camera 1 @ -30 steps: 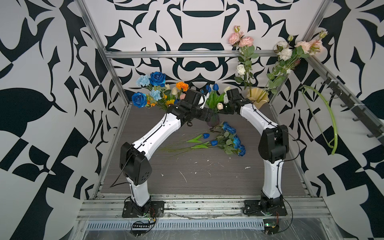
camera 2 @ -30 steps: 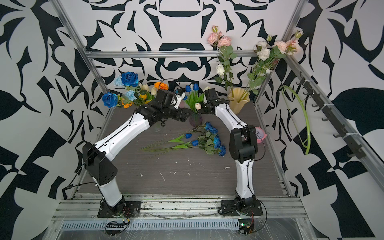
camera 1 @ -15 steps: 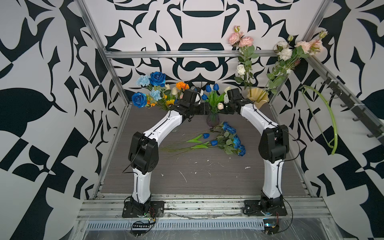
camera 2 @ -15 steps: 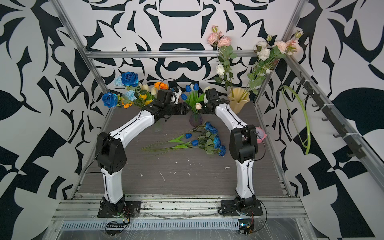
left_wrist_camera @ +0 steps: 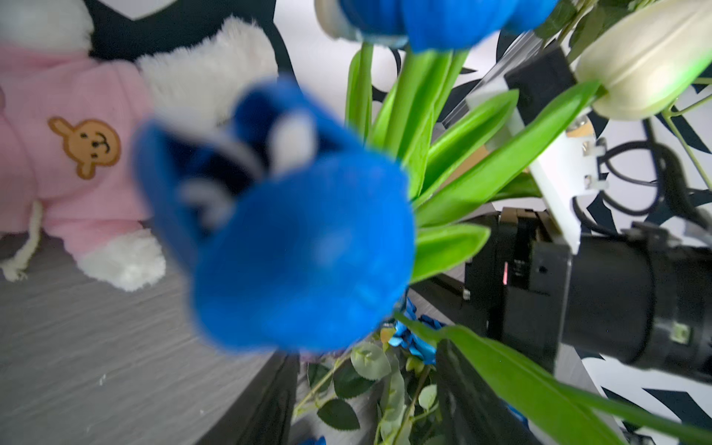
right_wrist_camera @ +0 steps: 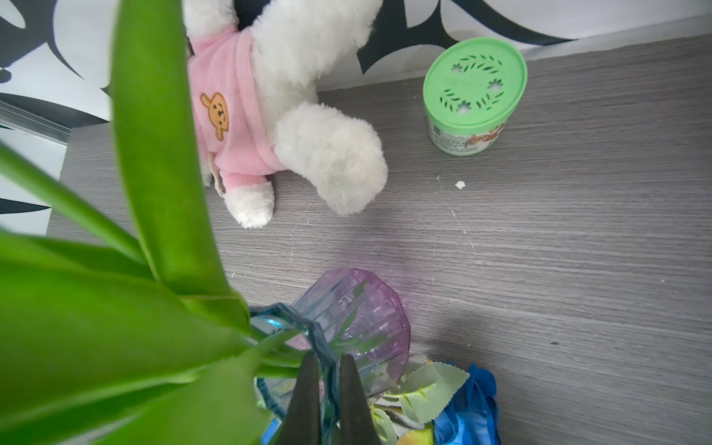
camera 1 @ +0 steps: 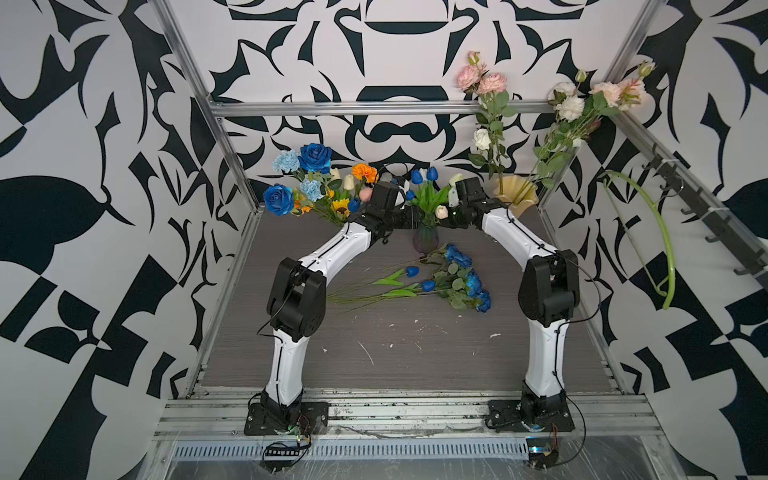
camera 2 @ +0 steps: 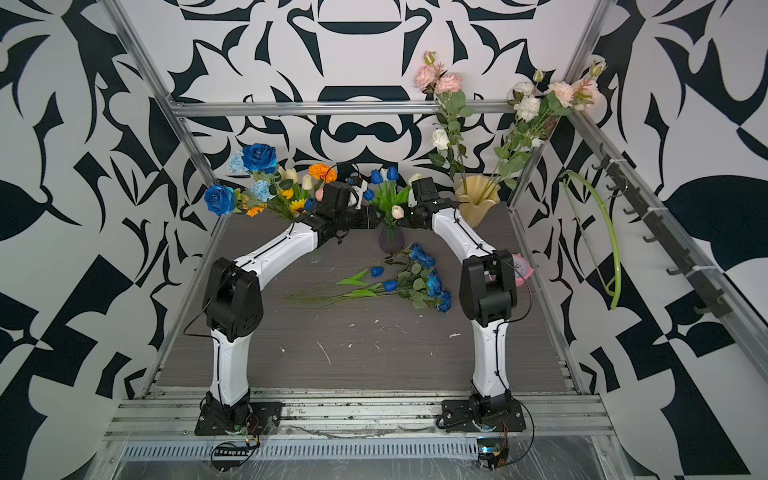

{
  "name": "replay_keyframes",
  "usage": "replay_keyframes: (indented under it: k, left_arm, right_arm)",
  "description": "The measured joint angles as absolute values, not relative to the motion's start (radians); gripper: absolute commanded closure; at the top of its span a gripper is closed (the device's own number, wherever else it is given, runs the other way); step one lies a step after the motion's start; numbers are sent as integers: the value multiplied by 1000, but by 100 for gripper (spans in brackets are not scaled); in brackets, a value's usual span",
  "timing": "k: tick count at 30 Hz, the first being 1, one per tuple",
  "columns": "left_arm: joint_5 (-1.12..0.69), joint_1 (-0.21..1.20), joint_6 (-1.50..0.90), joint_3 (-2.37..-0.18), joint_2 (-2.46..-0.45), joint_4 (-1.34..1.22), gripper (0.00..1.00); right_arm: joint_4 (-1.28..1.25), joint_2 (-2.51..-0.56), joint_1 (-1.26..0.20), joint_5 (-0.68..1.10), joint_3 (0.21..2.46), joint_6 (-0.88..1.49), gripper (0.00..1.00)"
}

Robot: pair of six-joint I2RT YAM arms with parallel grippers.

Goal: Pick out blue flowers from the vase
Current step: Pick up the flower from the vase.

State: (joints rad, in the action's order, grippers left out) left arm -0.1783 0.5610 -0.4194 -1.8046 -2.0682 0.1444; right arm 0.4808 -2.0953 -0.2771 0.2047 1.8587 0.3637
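A purple vase [camera 1: 424,241], small and made of glass, stands on the worktop [camera 1: 374,345] near the middle of its back edge. It holds blue tulips [camera 1: 432,173], pale tulips and long green leaves. The right gripper [right_wrist_camera: 328,358] is clenched on the rim of the purple vase, with the glass wall pinched between its fingers. The left gripper [left_wrist_camera: 366,370] reaches in among the blooms from the opposite side. Its fingers [left_wrist_camera: 269,404] stand apart with nothing visibly gripped between them, and a blue tulip head [left_wrist_camera: 300,246] sits blurred right in front of its camera.

A heap of blue flowers [camera 1: 457,278], roses and tulips, lies flat on the worktop just in front of the purple vase, stems pointing towards the left edge. At the back left corner, blue roses [camera 1: 315,157] and pale-blue carnations [camera 1: 286,161] stand in a mixed bunch with orange and yellow blooms. A cream vase [camera 1: 515,193] of pink and white blooms stands at the back right corner. By the back edge lie a plush toy [right_wrist_camera: 246,127] in a pink jumper and a green-lidded tub [right_wrist_camera: 474,81].
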Motion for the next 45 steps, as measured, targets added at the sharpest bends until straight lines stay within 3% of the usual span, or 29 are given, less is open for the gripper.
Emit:
replay_keyframes:
  k: [3,9,15,20,25,34,45]
  left_arm:
    - [-168,561,-420,-1808,-2077,122,49]
    - [-152,561,-419,-1808,-2085,72,74]
    - [-147,561,-401,-1808,-2085,41,87]
    - [-145,561,-388,-1808,-2085,12,84]
    - [-145,561,-382,-1808,-2085,-7,87]
    - [-130,561,-395,-1803,-2084,-8,53]
    - [-67,562,-404,-1824,-2096,57,51]
  right_arm:
    - [477,-2093,-276,207,1855,364,100]
    - [462,-2085,-276,208,1840,364,100]
    - [450,-2082,-276,208,1830,367,100]
    - [448,-2082,-276,210,1829,368,100]
    - [447,-2082,-276,210,1829,368,100]
    - [446,-2082,-276,211,1829,368,100]
    - [437,-2082,-275,218,1824,370,100]
